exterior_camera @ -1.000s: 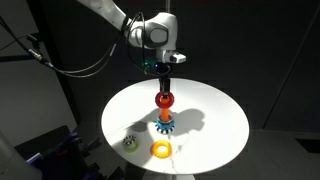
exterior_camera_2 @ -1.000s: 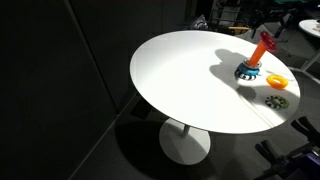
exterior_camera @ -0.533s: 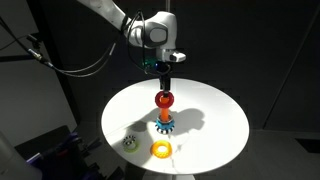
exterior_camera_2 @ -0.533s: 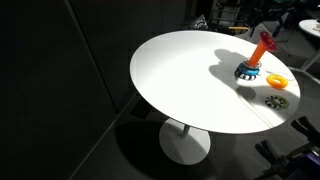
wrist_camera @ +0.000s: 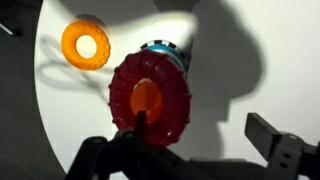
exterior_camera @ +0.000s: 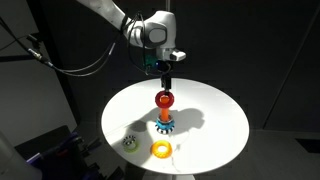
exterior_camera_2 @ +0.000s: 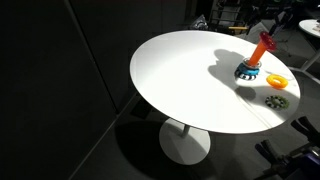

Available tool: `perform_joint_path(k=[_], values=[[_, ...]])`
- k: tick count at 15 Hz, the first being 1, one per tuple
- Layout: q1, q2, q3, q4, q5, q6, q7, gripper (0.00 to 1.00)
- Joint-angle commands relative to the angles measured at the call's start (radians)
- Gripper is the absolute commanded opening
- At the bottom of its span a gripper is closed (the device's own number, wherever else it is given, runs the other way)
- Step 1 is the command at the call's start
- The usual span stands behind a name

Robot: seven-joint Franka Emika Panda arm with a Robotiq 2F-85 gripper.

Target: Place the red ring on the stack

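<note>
The red ring (exterior_camera: 165, 99) sits around the top of the stack's orange peg (exterior_camera: 163, 114), above the blue scalloped ring (exterior_camera: 164, 126) at the base. In the wrist view the red ring (wrist_camera: 170, 105) circles the orange peg tip (wrist_camera: 146, 98), with the blue ring (wrist_camera: 165, 50) showing beyond it. My gripper (exterior_camera: 166, 82) hangs straight above the peg. In the wrist view its fingers (wrist_camera: 200, 125) are spread wide: one finger overlaps the ring's hole, the other stands well clear of the ring. The stack also shows in an exterior view (exterior_camera_2: 257, 55).
A yellow ring (exterior_camera: 161, 149) lies on the round white table (exterior_camera: 215, 125) in front of the stack, and also shows in the wrist view (wrist_camera: 85, 43). A small green ring (exterior_camera: 130, 141) lies near the table's edge. The surroundings are dark.
</note>
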Motion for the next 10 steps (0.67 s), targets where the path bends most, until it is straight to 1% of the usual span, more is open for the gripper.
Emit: perform_joint_path(k=[1,10], values=[[-0.010,-0.009,0.012,-0.016,0.028,0.033,-0.036,1.00],[-0.008,0.005,0.022,-0.038,0.035,0.086,-0.062,1.00]])
